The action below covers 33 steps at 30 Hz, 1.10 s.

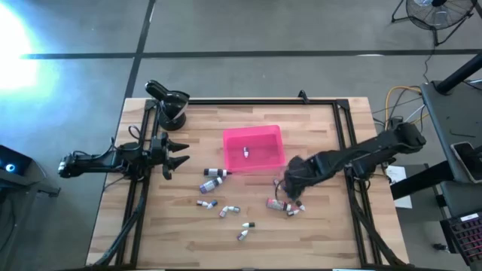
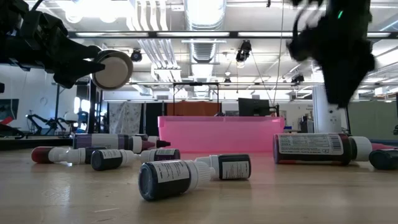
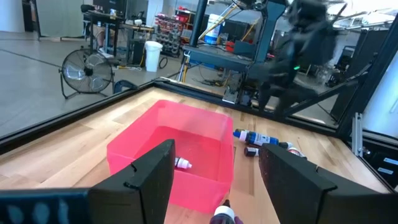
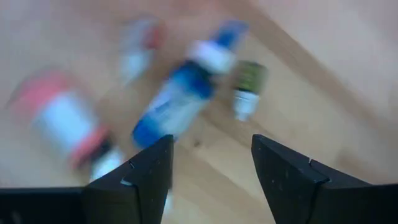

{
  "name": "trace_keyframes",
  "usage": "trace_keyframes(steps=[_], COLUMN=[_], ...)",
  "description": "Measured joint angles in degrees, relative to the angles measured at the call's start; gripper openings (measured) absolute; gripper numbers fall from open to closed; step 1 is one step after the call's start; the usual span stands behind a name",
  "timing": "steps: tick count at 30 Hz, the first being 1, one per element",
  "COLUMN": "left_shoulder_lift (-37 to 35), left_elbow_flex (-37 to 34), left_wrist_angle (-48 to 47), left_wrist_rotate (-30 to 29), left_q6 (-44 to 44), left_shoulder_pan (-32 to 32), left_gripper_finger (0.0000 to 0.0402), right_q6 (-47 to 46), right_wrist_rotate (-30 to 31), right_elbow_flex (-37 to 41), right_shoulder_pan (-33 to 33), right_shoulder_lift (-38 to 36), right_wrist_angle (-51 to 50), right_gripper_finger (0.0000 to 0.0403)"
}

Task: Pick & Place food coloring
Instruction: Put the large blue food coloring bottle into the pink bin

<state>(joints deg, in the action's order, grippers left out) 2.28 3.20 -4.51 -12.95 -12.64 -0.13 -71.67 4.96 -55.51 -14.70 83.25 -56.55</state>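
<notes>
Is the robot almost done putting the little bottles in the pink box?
Not nearly. One bottle lies in the pink tray. The right gripper, open, hovers over a cluster; nothing is held. About ten other bottles lie on the table. The left gripper waits open.

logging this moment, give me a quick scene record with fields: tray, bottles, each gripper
tray: pink tray near the table's middle, one small bottle lying inside
loose bottles: scattered on the wooden table beside the tray
right gripper: open, hovering over a blue bottle, holding nothing
left gripper: open, off to the tray's side, empty
</notes>
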Motion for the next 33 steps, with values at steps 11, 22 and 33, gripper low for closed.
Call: trace_keyframes(steps=[11, 22, 33], left_shoulder_lift=[0.02, 0.00, 0.01], left_elbow_flex=[0.04, 0.11, 0.11], left_wrist_angle=[0.04, 0.21, 0.19], left_wrist_rotate=[-0.02, -0.02, 0.00], left_q6=[0.00, 0.00, -0.02], left_shoulder_pan=[-0.01, -0.01, 0.01], left_gripper_finger=[0.0208, 0.0208, 0.0208], right_q6=[-27.42, -27.83, -22.59], right_wrist_rotate=[0.17, 7.02, 3.51], right_elbow_flex=[8.02, 8.66, 9.26], right_shoulder_pan=[0.74, 6.69, 9.63], right_shoulder_lift=[-1.02, -0.69, 0.17], right_wrist_angle=[15.38, 15.54, 17.91], right_gripper_finger=[0.0210, 0.0205, 0.0205])
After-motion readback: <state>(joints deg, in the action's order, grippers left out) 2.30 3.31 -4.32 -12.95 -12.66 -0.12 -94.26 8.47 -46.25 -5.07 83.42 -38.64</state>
